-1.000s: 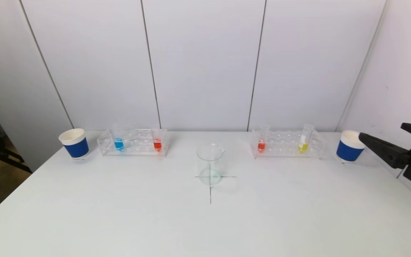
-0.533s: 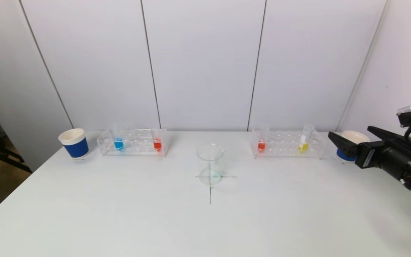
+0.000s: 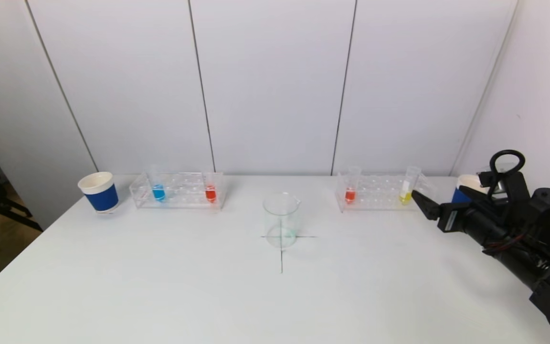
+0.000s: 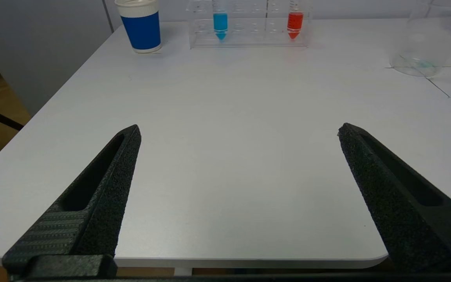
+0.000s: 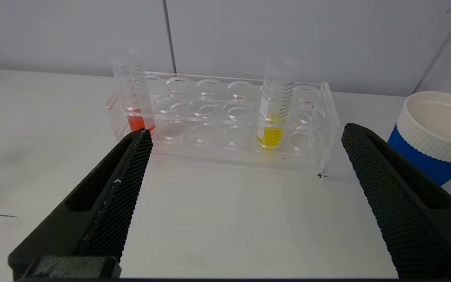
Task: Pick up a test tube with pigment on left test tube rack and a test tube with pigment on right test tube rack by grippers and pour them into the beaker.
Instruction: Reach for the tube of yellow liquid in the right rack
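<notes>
Fingers (image 5: 397, 203) spread wide on both grippers, nothing held, right gripper (image 3: 439, 206) closing on the right rack

Right gripper sat at the right of the head view, just beside the right rack (image 3: 382, 193), where the yellow tube (image 3: 406, 188) and a red tube (image 3: 350, 188) stood upright; left gripper (image 4: 239, 131) hung open over bare table (image 3: 160, 286), well apart from the left rack (image 3: 179, 191) at upper left holding a blue tube (image 3: 158, 188) and another red one (image 3: 210, 188). Reach step, I'd say, nothing picked. Next calls for straddling the yellow tube squarely, then closing. Beaker (image 3: 281, 220) waited at centre
</notes>
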Controlling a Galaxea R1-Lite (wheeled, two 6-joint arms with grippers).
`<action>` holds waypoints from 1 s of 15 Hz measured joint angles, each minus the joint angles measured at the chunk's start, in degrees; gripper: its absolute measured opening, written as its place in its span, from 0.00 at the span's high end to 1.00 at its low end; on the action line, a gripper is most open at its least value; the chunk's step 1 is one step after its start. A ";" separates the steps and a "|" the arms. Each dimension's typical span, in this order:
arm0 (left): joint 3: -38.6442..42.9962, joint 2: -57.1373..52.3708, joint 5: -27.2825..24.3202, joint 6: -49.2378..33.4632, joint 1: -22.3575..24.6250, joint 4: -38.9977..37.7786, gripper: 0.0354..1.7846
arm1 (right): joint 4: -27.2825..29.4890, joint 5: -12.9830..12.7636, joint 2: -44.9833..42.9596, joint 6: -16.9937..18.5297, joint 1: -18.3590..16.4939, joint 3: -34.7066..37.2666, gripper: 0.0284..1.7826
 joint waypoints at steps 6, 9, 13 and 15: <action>0.00 0.00 0.00 -0.02 0.01 0.00 0.01 | -0.02 -0.71 3.94 1.27 0.16 -3.17 0.01; 0.00 0.00 0.00 0.00 0.00 0.00 0.01 | -0.02 -0.79 5.24 1.29 0.22 -4.66 0.01; 0.01 0.00 0.00 0.00 0.01 0.00 0.01 | 0.00 -3.04 8.29 1.68 0.33 -7.83 0.01; 0.01 0.00 0.00 0.00 0.01 0.00 0.01 | -0.02 -4.85 9.92 2.43 0.33 -9.90 0.01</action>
